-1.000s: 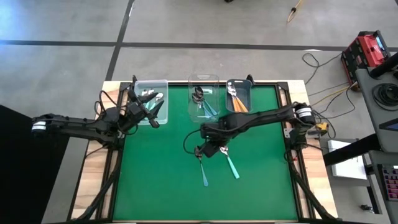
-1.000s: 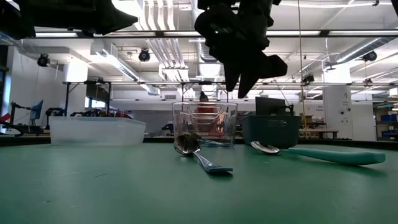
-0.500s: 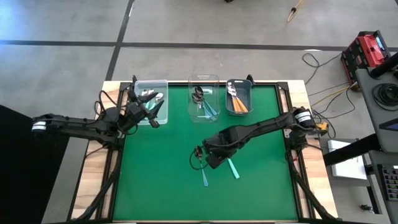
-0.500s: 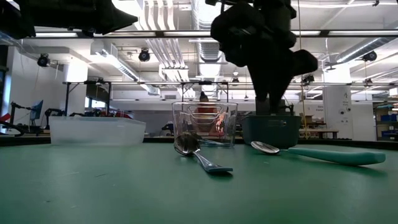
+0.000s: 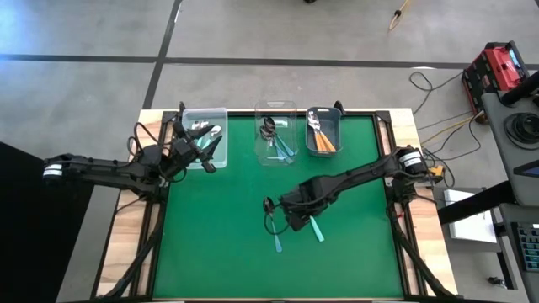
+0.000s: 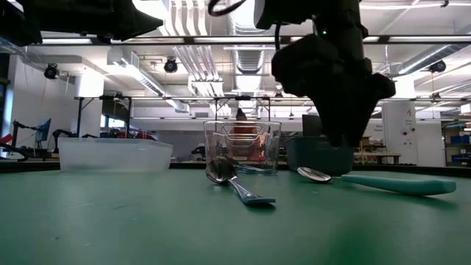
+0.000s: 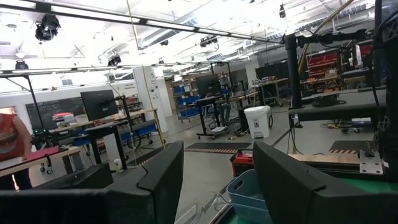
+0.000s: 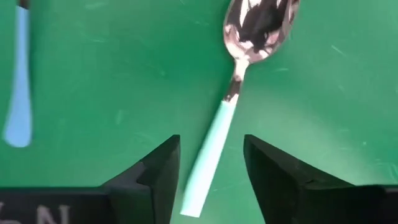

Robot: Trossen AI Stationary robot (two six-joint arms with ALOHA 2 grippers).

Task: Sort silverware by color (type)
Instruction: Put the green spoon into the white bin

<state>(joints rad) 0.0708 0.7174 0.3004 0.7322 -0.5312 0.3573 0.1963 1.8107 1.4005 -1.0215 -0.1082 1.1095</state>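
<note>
Two spoons lie flat on the green mat. The mint-teal-handled spoon [image 8: 235, 87] [image 6: 390, 182] has its bowl toward the far edge. The blue-handled spoon [image 5: 277, 236] [image 6: 239, 188] lies to its left. My right gripper [image 8: 211, 146] [image 5: 296, 220] is open and points down over the mint spoon, one finger on either side of its handle [image 8: 208, 165] with a gap on each side. My left gripper [image 7: 217, 155] [image 5: 205, 158] is open and waits beside the left clear bin [image 5: 205, 135]. More spoons lie in all three bins.
Three bins stand in a row at the far edge: the left clear bin, a middle clear bin [image 5: 276, 135] and a grey-blue bin [image 5: 322, 129]. The blue handle's end [image 8: 17, 127] lies close to the right gripper. Bare green mat spreads to the left, right and near side.
My right gripper has moved toward the near edge and slightly right, and has come down over the mint-handled spoon. Both spoons lie where they were. The left arm has kept still.
</note>
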